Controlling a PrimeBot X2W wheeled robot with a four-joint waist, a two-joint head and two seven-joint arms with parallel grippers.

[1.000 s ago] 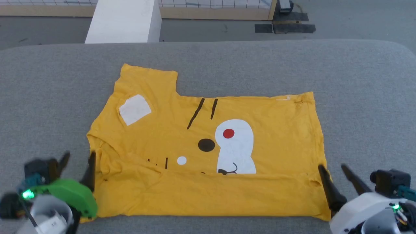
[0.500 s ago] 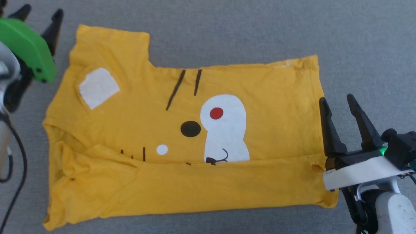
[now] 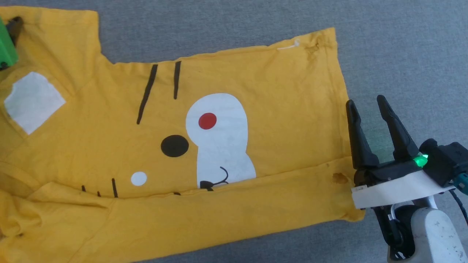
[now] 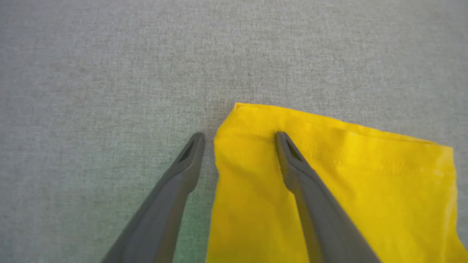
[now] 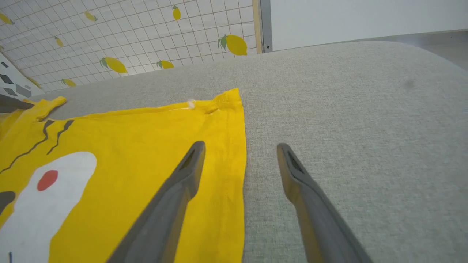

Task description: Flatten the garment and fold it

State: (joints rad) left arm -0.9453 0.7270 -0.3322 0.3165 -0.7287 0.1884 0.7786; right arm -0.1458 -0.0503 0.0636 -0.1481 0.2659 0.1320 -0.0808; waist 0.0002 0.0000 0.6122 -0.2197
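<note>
You see a bright yellow garment [image 3: 285,95] printed with white patches, 1 red dot, 1 black oval and 2 long black stripes, on a grey fabric surface [image 3: 402,44]. The white grid wall [image 5: 139,33] carries yellow lemons.

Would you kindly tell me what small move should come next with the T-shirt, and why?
Probably close the left gripper on the sleeve corner: open, it straddles that edge, and the open right gripper likewise straddles the hem of the T-shirt.

Grey fabric surface [image 3: 237,25] carries the yellow T-shirt [image 3: 285,91]
</note>
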